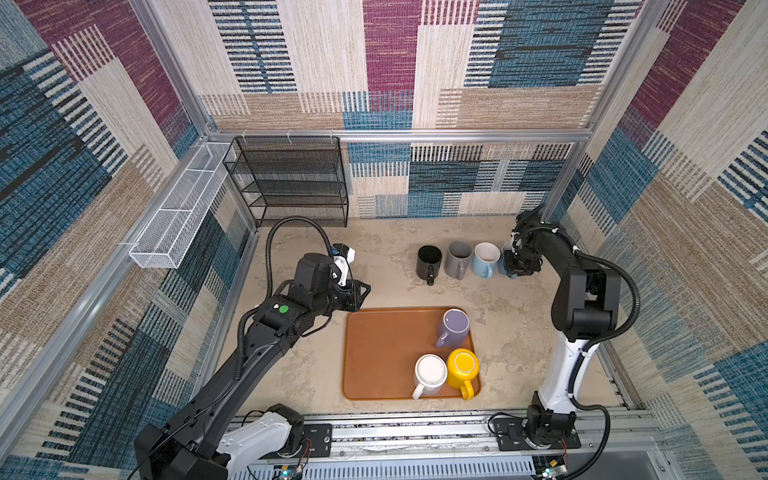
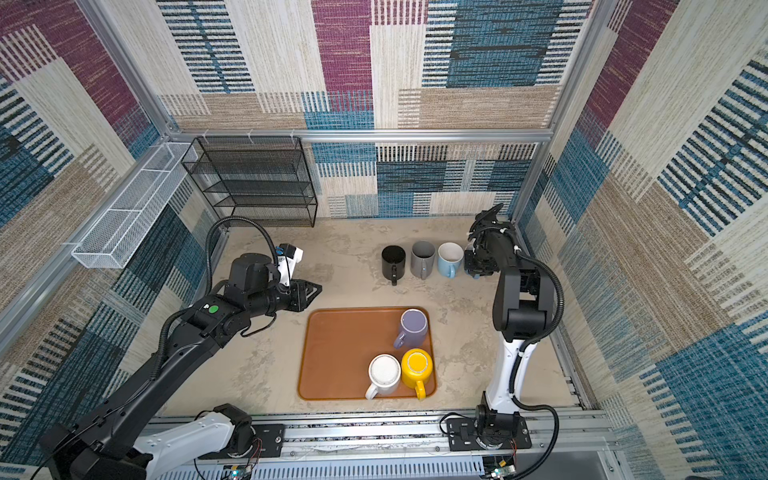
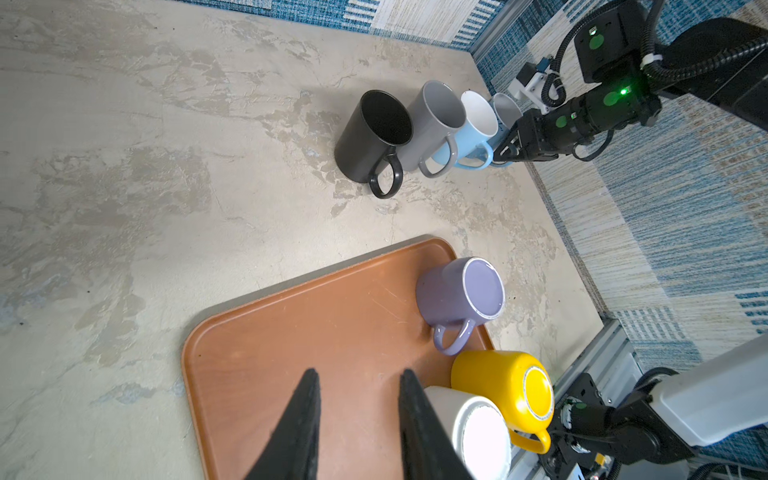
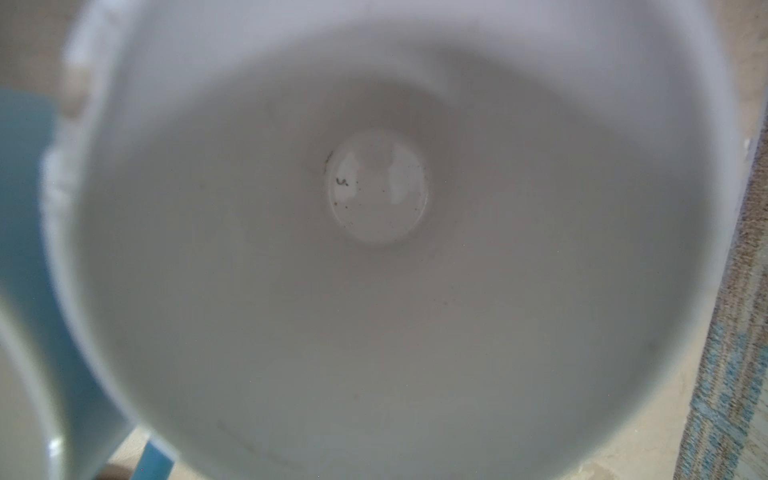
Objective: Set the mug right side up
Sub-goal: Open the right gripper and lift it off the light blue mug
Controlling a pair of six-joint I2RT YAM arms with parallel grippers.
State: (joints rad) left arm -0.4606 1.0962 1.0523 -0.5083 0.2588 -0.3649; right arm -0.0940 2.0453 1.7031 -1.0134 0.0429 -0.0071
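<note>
Three mugs stand upside down on the brown tray (image 1: 382, 353): a purple mug (image 1: 454, 326), a white mug (image 1: 430, 372) and a yellow mug (image 1: 462, 365). My left gripper (image 1: 365, 291) hovers just off the tray's far left corner. It is open, with nothing between its fingers (image 3: 307, 399). My right gripper (image 1: 513, 272) is at the handle side of an upright blue mug (image 1: 504, 250) at the right end of a back row. That mug's pale inside (image 4: 374, 249) fills the right wrist view and no finger shows there.
The back row also holds an upright black mug (image 1: 429, 259), grey mug (image 1: 458, 259) and light blue mug (image 1: 485, 259). A black wire shelf (image 1: 291, 183) and a white mesh basket (image 1: 178, 208) stand at the back left. Patterned walls close in on the table's sides.
</note>
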